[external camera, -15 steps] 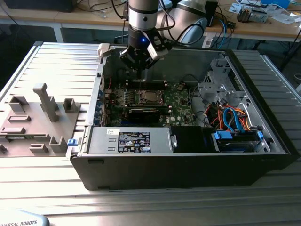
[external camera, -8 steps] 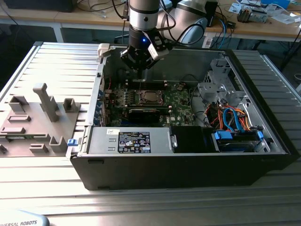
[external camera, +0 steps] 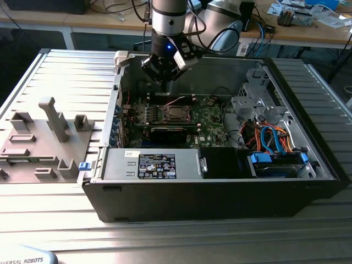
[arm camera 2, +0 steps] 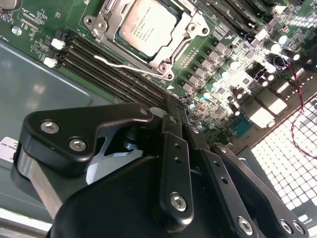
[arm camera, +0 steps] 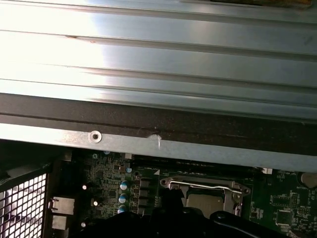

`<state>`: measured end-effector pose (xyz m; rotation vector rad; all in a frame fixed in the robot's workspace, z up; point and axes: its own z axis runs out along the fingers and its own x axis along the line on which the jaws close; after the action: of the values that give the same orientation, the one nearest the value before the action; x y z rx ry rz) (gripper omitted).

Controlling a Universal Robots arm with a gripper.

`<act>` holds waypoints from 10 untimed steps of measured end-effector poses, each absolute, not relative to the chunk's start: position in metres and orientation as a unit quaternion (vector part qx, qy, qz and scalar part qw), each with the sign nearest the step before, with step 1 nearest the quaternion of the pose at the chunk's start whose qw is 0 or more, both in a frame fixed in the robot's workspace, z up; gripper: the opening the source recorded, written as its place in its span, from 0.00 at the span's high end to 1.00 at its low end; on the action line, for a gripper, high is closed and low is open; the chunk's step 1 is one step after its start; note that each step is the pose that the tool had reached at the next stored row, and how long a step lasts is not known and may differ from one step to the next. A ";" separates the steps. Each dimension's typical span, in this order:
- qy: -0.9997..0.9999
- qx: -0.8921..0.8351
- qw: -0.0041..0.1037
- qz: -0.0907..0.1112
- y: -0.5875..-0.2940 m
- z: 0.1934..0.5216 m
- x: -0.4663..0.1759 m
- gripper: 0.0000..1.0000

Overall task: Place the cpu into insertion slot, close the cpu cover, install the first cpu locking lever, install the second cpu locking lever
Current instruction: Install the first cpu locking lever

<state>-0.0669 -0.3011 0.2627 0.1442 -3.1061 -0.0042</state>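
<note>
A: Position of cpu?

B: Seated in insertion slot, with cpu cover framing it. Same socket visible on green board in exterior view, near middle of open case.

A: Gripper relative to socket?

B: Raised above board, offset from socket toward case's rear wall. In second wrist view, fingertips point toward socket across memory slots, well apart from cover.

A: Jaw state?

B: Closed together, nothing held between them.

A: Levers?

B: 1 wire lever seen along socket edge in first wrist view; latched or free, cannot tell.
</note>
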 end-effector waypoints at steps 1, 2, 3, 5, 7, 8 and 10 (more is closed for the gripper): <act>-0.999 0.046 0.016 -0.001 -0.301 0.263 -0.067 0.89; -0.999 0.046 0.016 -0.001 -0.301 0.263 -0.067 0.89; -0.999 0.046 0.016 -0.001 -0.301 0.263 -0.066 0.89; -0.999 0.046 0.016 -0.001 -0.300 0.261 -0.066 0.89; -0.999 0.046 0.016 -0.001 -0.300 0.260 -0.064 0.89; -0.999 0.046 0.016 -0.001 -0.300 0.260 -0.064 0.89; -0.999 0.046 0.016 -0.001 -0.300 0.260 -0.063 0.89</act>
<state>-0.0634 -0.3005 0.2599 0.1444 -3.1061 -0.0037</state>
